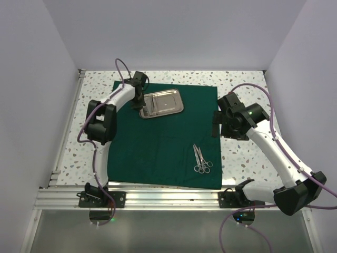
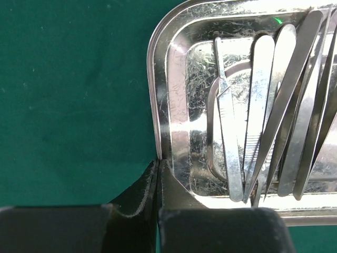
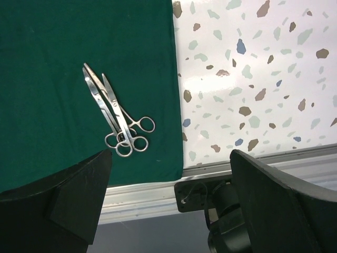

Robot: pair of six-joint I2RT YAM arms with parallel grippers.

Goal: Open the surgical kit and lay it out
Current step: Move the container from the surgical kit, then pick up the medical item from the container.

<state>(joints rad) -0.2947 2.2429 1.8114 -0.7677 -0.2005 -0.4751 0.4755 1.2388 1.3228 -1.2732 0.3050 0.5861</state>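
Closest in, my left gripper (image 2: 159,164) was shut at the steel tray's rim on the drape (image 2: 68,95). My right gripper (image 3: 171,156) hung spread above the scissors (image 3: 118,122). Any pull, I judged, should stay low and level, lest the tweezers (image 2: 263,105) slide.

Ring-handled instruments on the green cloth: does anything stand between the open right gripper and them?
Nothing visible does. The right gripper hangs open at the drape's right edge; only bare drape lies between it and the ring-handled instruments. The steel tray, with the shut left gripper at its rim, sits apart.
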